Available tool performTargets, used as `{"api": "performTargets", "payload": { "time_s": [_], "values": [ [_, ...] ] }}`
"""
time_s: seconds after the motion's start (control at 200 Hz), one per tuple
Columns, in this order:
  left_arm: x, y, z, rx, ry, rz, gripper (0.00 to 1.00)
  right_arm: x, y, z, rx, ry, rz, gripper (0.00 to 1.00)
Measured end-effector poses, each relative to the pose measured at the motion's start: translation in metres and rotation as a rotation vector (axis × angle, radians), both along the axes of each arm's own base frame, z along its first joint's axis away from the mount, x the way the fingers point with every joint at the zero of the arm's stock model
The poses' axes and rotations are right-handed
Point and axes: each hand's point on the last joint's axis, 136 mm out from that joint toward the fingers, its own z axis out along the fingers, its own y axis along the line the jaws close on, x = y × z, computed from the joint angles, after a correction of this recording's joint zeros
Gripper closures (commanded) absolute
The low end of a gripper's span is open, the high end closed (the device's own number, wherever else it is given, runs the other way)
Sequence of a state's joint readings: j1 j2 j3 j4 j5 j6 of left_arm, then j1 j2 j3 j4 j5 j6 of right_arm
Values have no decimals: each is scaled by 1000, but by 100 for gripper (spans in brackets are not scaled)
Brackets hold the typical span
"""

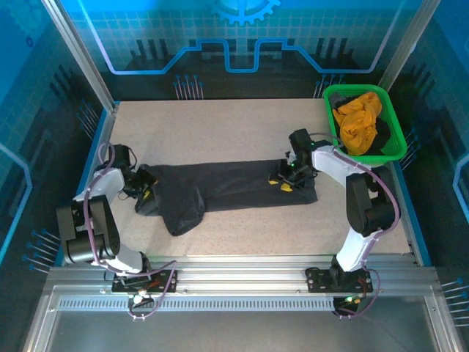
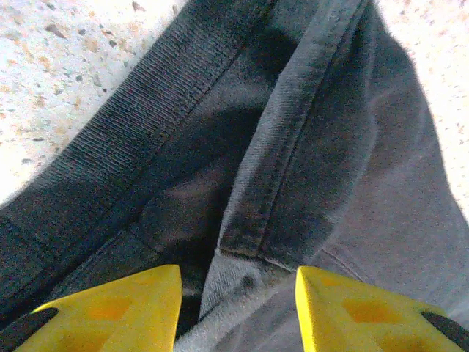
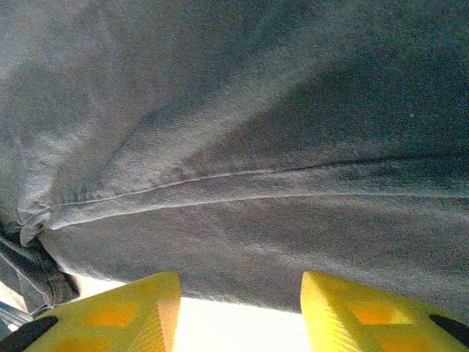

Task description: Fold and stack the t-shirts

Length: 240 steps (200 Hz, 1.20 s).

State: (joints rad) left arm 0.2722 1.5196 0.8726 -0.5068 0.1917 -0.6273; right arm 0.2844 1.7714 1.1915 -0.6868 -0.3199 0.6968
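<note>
Two grippers sit at opposite ends of the dark charcoal cloth t-shirt (image 1: 234,187), which lies in a long strip across the middle of the speckled beige table (image 1: 242,125). The left gripper (image 2: 236,271) is spread over its ribbed edge, and the right gripper (image 3: 238,277) is released just short of the hem. A bright orange t-shirt (image 1: 359,121) lies crumpled in the green plastic basket (image 1: 329,117).

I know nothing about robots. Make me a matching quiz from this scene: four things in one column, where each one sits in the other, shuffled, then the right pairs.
1. black t-shirt
2. orange t-shirt
3. green basket
4. left gripper

A. inside the basket
B. far right corner of the table
C. at the black shirt's left end
D. stretched across the table's middle

Pairs: 1-D, 2-A, 3-B, 4-C
</note>
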Motion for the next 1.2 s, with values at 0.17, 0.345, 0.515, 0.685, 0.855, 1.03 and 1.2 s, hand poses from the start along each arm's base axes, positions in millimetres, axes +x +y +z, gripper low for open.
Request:
{"api": "performTargets", "payload": {
  "time_s": [0.17, 0.345, 0.515, 0.685, 0.855, 1.03, 1.2],
  "values": [
    [8, 1, -12, -1, 20, -38, 71, 2, -5, -3, -15, 5, -18, 52],
    [19, 4, -11, 15, 4, -68, 93, 0, -13, -16, -56, 42, -33, 54],
    [35, 9, 5, 36, -45, -75, 87, -11, -26, -38, -117, 127, -51, 54],
    [36, 11, 9, 52, -49, -84, 52, -15, -30, -41, -145, 150, -55, 54],
    [18, 6, 27, 69, -94, -83, 56, -14, -30, -38, -141, 138, -55, 53],
    [-4, -12, 21, 34, -81, -100, 64, -12, -28, -37, -128, 129, -47, 53],
    [-20, -21, 4, 16, -23, -116, 67, -11, -25, -36, -110, 124, -45, 53]
  ]
}}
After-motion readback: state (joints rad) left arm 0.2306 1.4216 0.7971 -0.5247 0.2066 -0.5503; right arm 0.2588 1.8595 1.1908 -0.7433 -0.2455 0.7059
